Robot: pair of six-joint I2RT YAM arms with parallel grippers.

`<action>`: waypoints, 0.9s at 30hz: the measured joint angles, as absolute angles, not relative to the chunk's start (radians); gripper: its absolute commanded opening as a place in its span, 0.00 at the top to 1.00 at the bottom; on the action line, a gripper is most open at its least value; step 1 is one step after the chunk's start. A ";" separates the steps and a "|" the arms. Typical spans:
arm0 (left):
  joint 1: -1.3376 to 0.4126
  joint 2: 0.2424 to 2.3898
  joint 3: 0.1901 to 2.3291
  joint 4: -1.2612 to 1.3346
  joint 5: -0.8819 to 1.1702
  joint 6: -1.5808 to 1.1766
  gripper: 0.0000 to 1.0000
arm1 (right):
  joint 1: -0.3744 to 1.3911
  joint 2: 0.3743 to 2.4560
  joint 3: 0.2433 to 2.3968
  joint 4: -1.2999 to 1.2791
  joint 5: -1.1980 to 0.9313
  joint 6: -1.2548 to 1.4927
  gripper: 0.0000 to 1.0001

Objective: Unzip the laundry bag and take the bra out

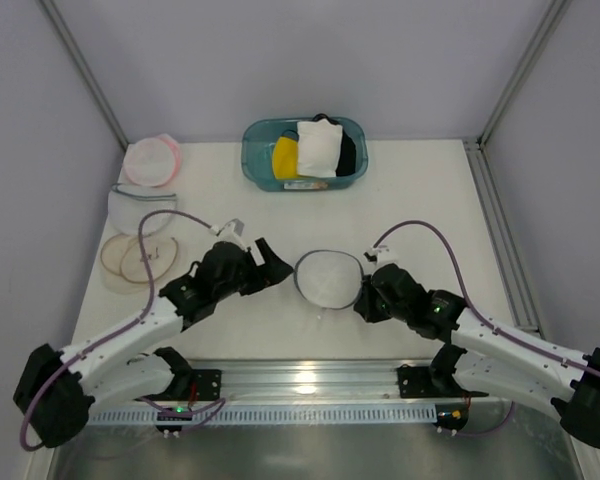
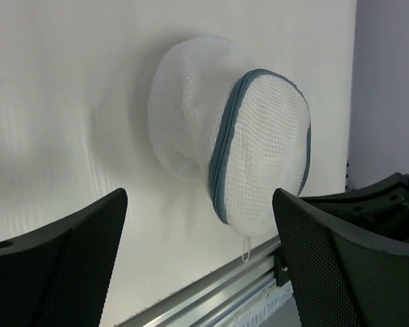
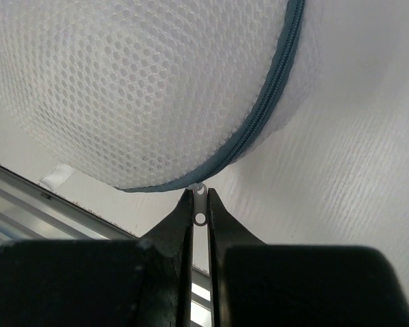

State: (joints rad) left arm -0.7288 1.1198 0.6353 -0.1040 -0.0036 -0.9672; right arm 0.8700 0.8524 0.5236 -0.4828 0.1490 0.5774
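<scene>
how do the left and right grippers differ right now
The left gripper is open, jaws wide apart, holding nothing; the right gripper is shut on the zipper pull. The left gripper sits at the left side of the laundry bag, the right gripper at its right side. Both point in at the bag.

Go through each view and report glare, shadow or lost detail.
Top external: bright glare on the metal rail, elsewhere even light. Left wrist: laundry bag sharp, casting a faint soft shadow to its left; left pincer dark in the foreground. Right wrist: mesh crisp, right pincer almost black, its detail lost.
</scene>
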 measured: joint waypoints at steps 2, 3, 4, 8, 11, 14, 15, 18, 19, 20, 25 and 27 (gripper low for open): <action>-0.732 0.967 0.581 -0.165 -0.049 -1.019 0.11 | 0.869 0.859 0.522 -0.458 0.124 0.577 0.96; -0.736 0.898 0.562 -0.194 -0.065 -1.045 0.10 | 0.868 0.864 0.517 -0.435 0.103 0.578 0.96; -0.742 0.838 0.543 -0.217 -0.076 -1.070 0.09 | 0.868 0.869 0.508 -0.400 0.070 0.579 0.96; -0.775 0.674 0.455 -0.250 -0.081 -1.187 0.07 | 0.868 0.900 0.429 -0.164 -0.147 0.626 0.96; -0.797 0.631 0.374 -0.226 -0.066 -1.278 0.07 | 0.871 0.960 0.392 0.002 -0.272 0.672 0.96; -0.810 0.660 0.319 -0.178 -0.046 -1.346 0.07 | 0.878 1.013 0.390 0.118 -0.338 0.700 0.96; -0.812 0.678 0.311 -0.160 -0.041 -1.362 0.07 | 0.879 1.032 0.390 0.152 -0.355 0.707 0.96; -0.815 0.757 0.305 -0.066 -0.031 -1.405 0.07 | 0.883 1.080 0.390 0.216 -0.386 0.715 0.96; -0.815 0.778 0.305 -0.033 -0.031 -1.415 0.07 | 0.884 1.091 0.390 0.229 -0.393 0.716 0.96; -0.816 0.796 0.305 0.001 -0.032 -1.427 0.07 | 0.884 1.097 0.390 0.238 -0.397 0.717 0.96; -0.825 0.851 0.305 0.165 -0.043 -1.470 0.09 | 0.890 1.099 0.390 0.274 -0.404 0.722 0.96; -0.831 0.875 0.307 0.200 -0.043 -1.482 0.11 | 0.891 1.098 0.390 0.283 -0.404 0.723 0.96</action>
State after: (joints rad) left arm -0.8307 0.8745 0.3065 0.1997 -0.0425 -1.4822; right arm 0.8909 1.0985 0.3901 0.2829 -0.4038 0.7227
